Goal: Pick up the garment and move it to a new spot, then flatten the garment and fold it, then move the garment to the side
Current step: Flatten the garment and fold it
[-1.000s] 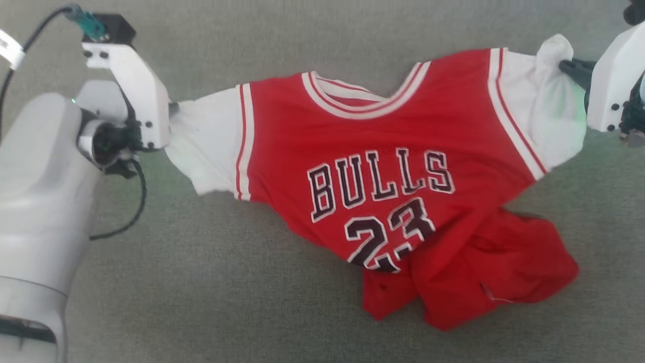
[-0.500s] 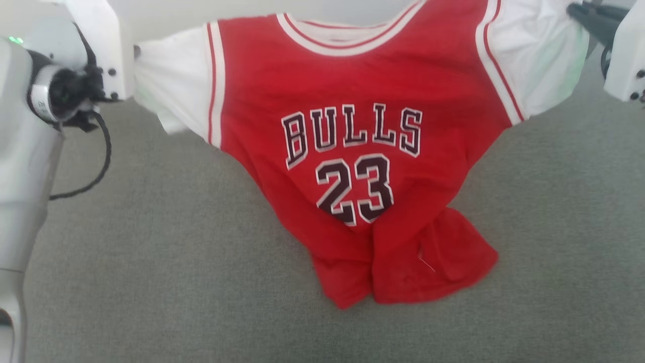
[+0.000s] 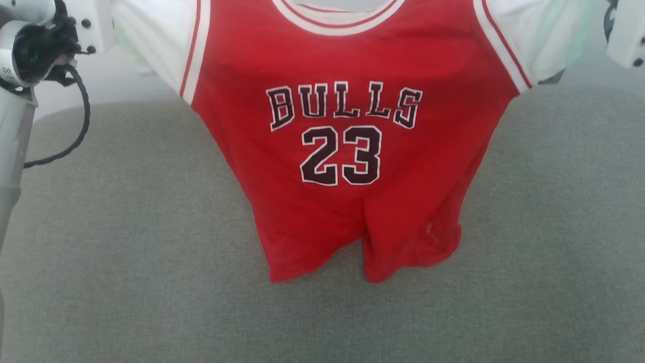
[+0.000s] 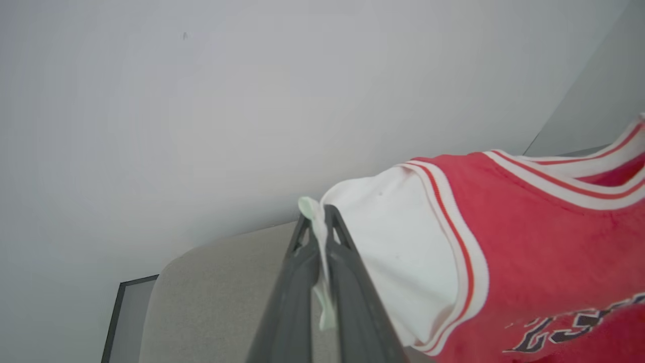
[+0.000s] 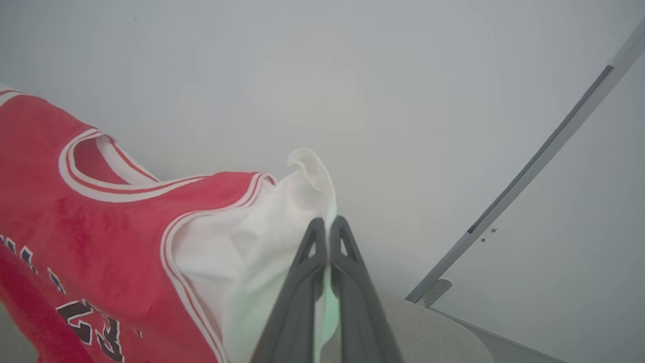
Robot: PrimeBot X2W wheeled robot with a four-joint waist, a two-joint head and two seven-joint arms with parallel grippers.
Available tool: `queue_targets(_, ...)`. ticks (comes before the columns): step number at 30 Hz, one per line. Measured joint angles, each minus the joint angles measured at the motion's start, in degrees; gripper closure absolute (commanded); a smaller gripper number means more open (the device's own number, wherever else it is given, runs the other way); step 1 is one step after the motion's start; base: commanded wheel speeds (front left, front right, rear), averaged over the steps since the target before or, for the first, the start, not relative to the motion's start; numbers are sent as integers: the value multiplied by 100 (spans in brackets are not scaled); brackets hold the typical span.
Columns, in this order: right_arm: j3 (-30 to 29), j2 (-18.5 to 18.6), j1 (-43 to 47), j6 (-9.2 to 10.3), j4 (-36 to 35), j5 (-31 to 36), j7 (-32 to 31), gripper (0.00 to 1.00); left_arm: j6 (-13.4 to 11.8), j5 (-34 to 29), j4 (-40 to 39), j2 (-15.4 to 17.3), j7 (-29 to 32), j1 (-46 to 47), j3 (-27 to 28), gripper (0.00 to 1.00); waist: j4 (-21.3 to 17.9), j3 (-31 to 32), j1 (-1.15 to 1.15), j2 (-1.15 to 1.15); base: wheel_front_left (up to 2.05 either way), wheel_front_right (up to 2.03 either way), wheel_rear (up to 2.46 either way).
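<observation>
The garment (image 3: 342,161) is a red jersey with white sleeves, striped bands and dark lettering "BULLS 23". It hangs spread out above the grey surface (image 3: 126,282), its lower hem bunched and close to the surface. In the left wrist view my left gripper (image 4: 318,219) is shut on the edge of one white sleeve (image 4: 393,242). In the right wrist view my right gripper (image 5: 326,228) is shut on the other white sleeve (image 5: 272,232). The head view shows the left wrist (image 3: 35,50) at the top left and the right wrist housing (image 3: 627,35) at the top right.
A wide grey fabric-covered surface lies under and around the jersey. A pale wall (image 4: 252,101) stands behind it. A black cable (image 3: 75,131) loops down from my left wrist. A grey rail (image 5: 529,176) runs along the wall at the right.
Both grippers have risen with the sleeves, lifting the garment off the surface until it hangs nearly straight. The crumpled lower part has unfurled. The head camera has tilted up too.
</observation>
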State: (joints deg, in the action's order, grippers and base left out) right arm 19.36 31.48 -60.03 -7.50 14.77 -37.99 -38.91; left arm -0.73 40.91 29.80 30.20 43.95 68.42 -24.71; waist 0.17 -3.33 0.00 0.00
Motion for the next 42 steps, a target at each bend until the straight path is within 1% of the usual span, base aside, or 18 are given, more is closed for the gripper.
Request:
queue_targets(4,136,-98,-327,0,230,234,458,100,44,-146,96,-77,-456,192,18,100,-20,-212,0,0,0,0,0)
queue_targets(9,242,-318,-972,0,915,728,1416,100,197,-352,352,-219,-1281,773,37,100,-51,-647,0,0,0,0,0)
queue_targets(13,326,-472,-1631,0,1533,1195,2252,100,371,-673,610,-331,-2208,1464,33,100,-64,-1073,0,0,0,0,0)
queue_targets(15,283,-533,-1968,-1,1829,1533,2851,100,416,-810,771,-366,-2627,1794,23,100,-67,-1301,0,0,0,0,0)
queue_targets(19,101,-706,-2648,-1,2420,2358,3957,100,501,-1150,1074,-417,-3809,2483,15,100,-74,-1745,0,0,0,0,0)
queue_targets(21,4,-758,-2986,-1,2695,2774,4509,100,494,-1310,1265,-464,-4385,2826,21,100,-71,-1956,0,0,0,0,0)
queue_targets(23,-43,-817,-3212,0,2972,3125,4925,100,492,-1419,1444,-528,-5004,3003,18,100,-59,-2143,0,0,0,0,0)
queue_targets(25,23,-927,-3273,0,3266,3348,5078,100,558,-1437,1706,-617,-5434,3031,-21,100,-35,-2288,0,0,0,0,0)
queue_targets(28,232,-1047,-3107,-2,3679,3422,5202,100,705,-1497,2098,-724,-5650,2859,-236,100,52,-2362,0,0,0,0,0)
queue_targets(29,326,-1067,-3001,-2,3774,3411,5220,100,717,-1480,2224,-735,-5687,2763,-257,100,75,-2357,1,0,0,0,0)
queue_targets(31,502,-1106,-2778,-2,3939,3305,5257,100,770,-1450,2439,-742,-5726,2561,-381,100,111,-2317,1,0,0,0,0)
queue_targets(34,851,-1096,-2409,-2,4099,2980,5268,100,806,-1199,2735,-835,-5690,2160,-497,100,158,-2219,0,0,0,0,0)
queue_targets(37,1223,-1061,-1962,-2,4086,2455,5186,100,809,-804,2674,-889,-5352,1663,-851,100,204,-2083,1,0,0,0,0)
queue_targets(38,1350,-1028,-1820,-3,4028,2265,5138,100,814,-581,2592,-892,-5180,1475,-948,100,219,-2031,0,0,0,0,0)
queue_targets(40,1580,-927,-1519,-2,3815,1734,4922,100,814,-209,2395,-781,-4874,1110,-1165,100,248,-1918,0,0,0,0,0)
queue_targets(42,1875,-742,-1177,-2,3465,1273,4673,100,814,129,2117,-577,-4551,759,-1393,100,276,-1798,0,0,0,0,0)
